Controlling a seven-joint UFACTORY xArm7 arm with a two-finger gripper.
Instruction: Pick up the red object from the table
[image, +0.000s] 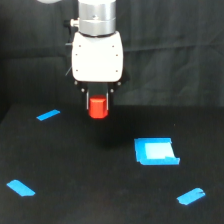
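The red object (98, 107), a small red-orange faceted block, sits between the two dark fingers of my gripper (98, 106). The gripper hangs from the white wrist housing (97, 56) in the upper middle of the exterior view. It is shut on the block and appears to hold it a little above the black table (75, 165). A faint dark shadow lies on the table below the block. The upper part of the block is visible between the fingers.
A blue square piece (156, 151) lies on the table toward the exterior view's right. Blue tape strips lie at the left back (48, 115), left front (20, 188) and right front (191, 196). A black cloth backdrop (175, 50) hangs behind.
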